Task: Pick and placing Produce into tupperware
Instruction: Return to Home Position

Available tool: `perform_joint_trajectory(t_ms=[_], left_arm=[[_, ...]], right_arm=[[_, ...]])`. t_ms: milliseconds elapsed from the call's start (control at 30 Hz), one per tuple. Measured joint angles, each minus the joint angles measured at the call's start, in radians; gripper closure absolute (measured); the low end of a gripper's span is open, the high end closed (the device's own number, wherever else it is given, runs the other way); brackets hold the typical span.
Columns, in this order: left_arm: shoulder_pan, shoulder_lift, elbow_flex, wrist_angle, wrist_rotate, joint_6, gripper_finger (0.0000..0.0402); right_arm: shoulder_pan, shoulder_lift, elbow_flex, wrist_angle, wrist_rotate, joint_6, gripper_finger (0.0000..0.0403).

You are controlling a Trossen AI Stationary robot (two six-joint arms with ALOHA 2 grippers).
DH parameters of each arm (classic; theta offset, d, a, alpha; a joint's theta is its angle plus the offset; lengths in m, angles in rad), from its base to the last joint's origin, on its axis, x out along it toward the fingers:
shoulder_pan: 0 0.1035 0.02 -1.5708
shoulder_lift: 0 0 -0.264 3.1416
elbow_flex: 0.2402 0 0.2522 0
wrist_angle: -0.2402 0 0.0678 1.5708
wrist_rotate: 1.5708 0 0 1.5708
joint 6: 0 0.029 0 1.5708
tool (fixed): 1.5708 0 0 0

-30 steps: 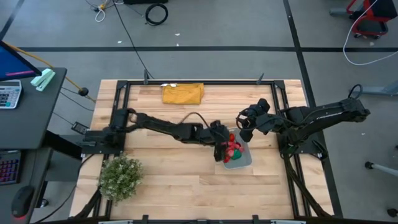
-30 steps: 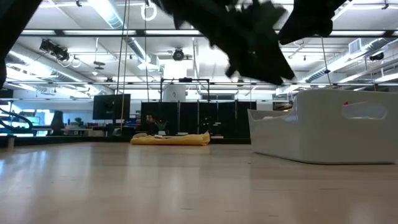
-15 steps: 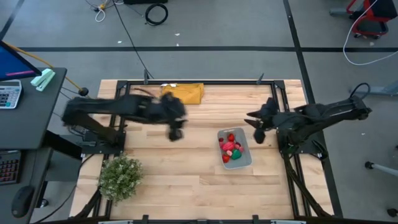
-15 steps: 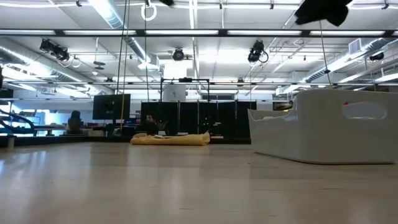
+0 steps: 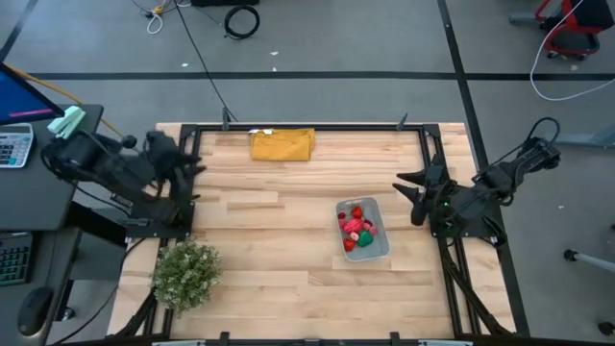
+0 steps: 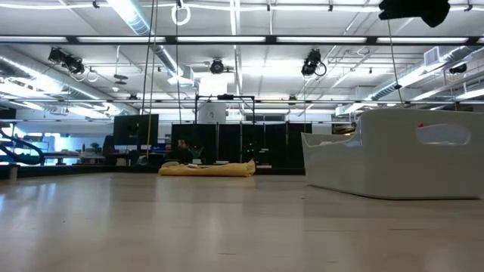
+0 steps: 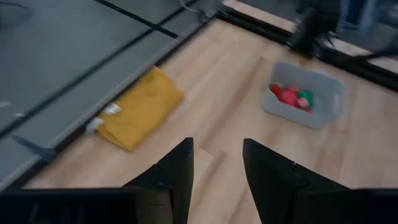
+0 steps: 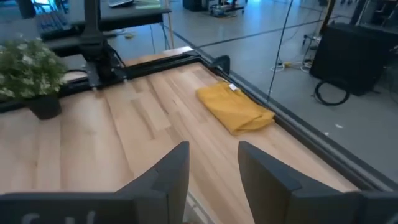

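Though near right tool (image 5: 410, 192), produce (image 5: 358, 229) in tupperware (image 5: 377, 252)

The dark six-joint left arm (image 5: 113, 165) and right arm (image 5: 492, 181) sat folded at opposite sides, the left gripper (image 5: 188, 165) and right gripper (image 5: 407, 195) both empty, black fingers parted, pointing inward.

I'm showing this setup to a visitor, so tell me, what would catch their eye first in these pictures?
Probably the red and pink toy produce, with one green piece, piled in the pale container right of the table's middle. Next come the yellow cloth at the far edge and the bushy plant at the near left corner. The left gripper and right gripper sit open and empty at the sides.
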Motion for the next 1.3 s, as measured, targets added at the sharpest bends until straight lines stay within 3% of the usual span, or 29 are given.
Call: perform_joint_trajectory(t_ms=[167,367,500,600,667,833,1067,1300], left_arm=[[-0.086,-0.139,-0.392,0.327,0.002,0.104,0.0250],[-0.098,-0.191,-0.876,1.056,0.008,0.360,0.0250],[-0.067,-0.184,-1.115,1.492,0.032,0.400,0.0256],[-0.042,-0.182,-1.267,1.735,0.070,0.400,0.0260],[-0.018,-0.182,-1.342,1.874,0.070,0.420,0.0262],[0.052,-0.244,-1.411,1.988,0.064,0.537,0.0259],[0.112,-0.373,-1.413,1.936,0.063,0.649,0.0247],[0.163,-0.483,-1.409,1.880,0.021,0.691,0.0246]], right_arm=[[0.000,-0.003,-0.059,0.022,0.005,0.005,0.0257],[-0.011,-0.006,-0.152,0.089,0.035,0.080,0.0256],[-0.011,-0.008,-0.192,0.153,0.011,0.086,0.0258],[0.001,-0.007,-0.235,0.194,-0.029,0.122,0.0258],[0.016,-0.008,-0.274,0.215,-0.003,0.126,0.0258],[0.048,-0.073,-0.301,0.151,0.157,0.148,0.0258],[0.094,-0.207,-0.316,0.020,0.206,0.225,0.0258],[0.137,-0.218,-0.401,-0.005,0.279,0.295,0.0258]])
